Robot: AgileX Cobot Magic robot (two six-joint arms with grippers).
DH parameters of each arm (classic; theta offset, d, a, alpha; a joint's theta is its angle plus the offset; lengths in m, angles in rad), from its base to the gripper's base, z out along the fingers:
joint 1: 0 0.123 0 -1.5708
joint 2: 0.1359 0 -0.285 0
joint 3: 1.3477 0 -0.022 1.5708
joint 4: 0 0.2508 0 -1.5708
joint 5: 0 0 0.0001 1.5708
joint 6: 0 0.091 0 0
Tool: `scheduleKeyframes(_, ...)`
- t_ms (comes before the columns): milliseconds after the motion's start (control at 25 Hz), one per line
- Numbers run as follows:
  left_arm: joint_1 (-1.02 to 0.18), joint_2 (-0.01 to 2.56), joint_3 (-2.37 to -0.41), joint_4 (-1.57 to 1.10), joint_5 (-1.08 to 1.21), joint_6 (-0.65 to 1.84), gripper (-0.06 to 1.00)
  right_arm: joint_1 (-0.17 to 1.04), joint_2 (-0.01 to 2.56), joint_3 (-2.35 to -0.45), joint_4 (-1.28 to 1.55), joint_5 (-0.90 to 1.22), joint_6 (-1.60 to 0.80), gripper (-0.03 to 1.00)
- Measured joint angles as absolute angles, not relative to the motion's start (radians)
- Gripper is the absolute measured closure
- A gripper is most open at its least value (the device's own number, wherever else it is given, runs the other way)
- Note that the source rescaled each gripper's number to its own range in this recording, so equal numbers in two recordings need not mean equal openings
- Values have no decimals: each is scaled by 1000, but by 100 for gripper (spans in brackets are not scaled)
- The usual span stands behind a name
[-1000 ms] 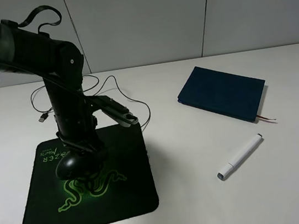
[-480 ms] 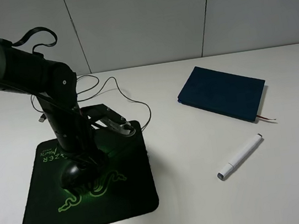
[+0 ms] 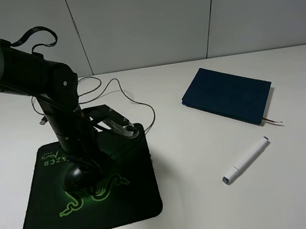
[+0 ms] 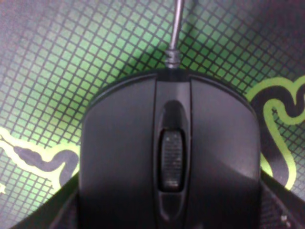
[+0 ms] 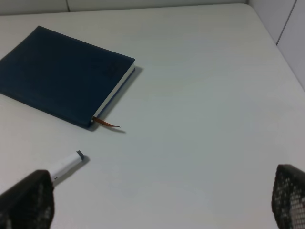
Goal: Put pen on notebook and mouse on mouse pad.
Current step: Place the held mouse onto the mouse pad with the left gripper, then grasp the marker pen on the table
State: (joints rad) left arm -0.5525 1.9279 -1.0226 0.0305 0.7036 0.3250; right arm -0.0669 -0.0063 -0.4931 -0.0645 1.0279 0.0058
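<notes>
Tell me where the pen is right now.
In the exterior high view the pen lies on the table, right of centre, apart from the notebook and nearer the camera.

I'm looking down on a plain white table (image 3: 206, 212). On its left lies the black mouse pad (image 3: 136, 192) with the green logo, and behind it a thin black cable (image 3: 151, 112) loops over the bare top. On the right, the closed navy notebook (image 3: 227, 95) lies flat. The white pen (image 3: 246, 160) rests nearer the front, apart from it.
</notes>
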Motion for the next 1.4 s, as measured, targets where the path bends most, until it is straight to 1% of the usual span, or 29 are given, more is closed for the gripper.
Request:
scheduleKeyframes(200,-553,1928,-1023,31,705,324,94,-67,-6,-493,-64,1028,6,-3)
scheduleKeyframes(240,-553,1928,-1023,31,707,324,89,-67,-6,-493,-64,1028,6,-3)
scheduleKeyframes(280,-553,1928,-1023,31,709,322,78,-67,-6,-493,-64,1028,6,-3)
scheduleKeyframes(360,-553,1928,-1023,31,716,309,47,-67,-6,-493,-64,1028,6,-3)
scheduleKeyframes(400,-553,1928,-1023,31,718,305,28,-67,-6,-493,-64,1028,6,-3)
scheduleKeyframes(440,-553,1928,-1023,31,721,302,15,-67,-6,-493,-64,1028,6,-3)
scheduleKeyframes(520,-553,1928,-1023,31,729,300,4,-67,-6,-493,-64,1028,6,-3)
scheduleKeyframes(560,-553,1928,-1023,31,732,299,0,-67,-6,-493,-64,1028,6,-3)
scheduleKeyframes(760,-553,1917,-1023,27,745,298,-5,-67,-6,-493,-64,1028,6,-3)
scheduleKeyframes(1040,-553,1810,-1023,25,756,290,-5,-67,-6,-493,-64,1028,6,-3)
scheduleKeyframes(1400,-553,1673,-1023,38,806,207,-5,-67,-6,-493,-64,1028,6,-3)
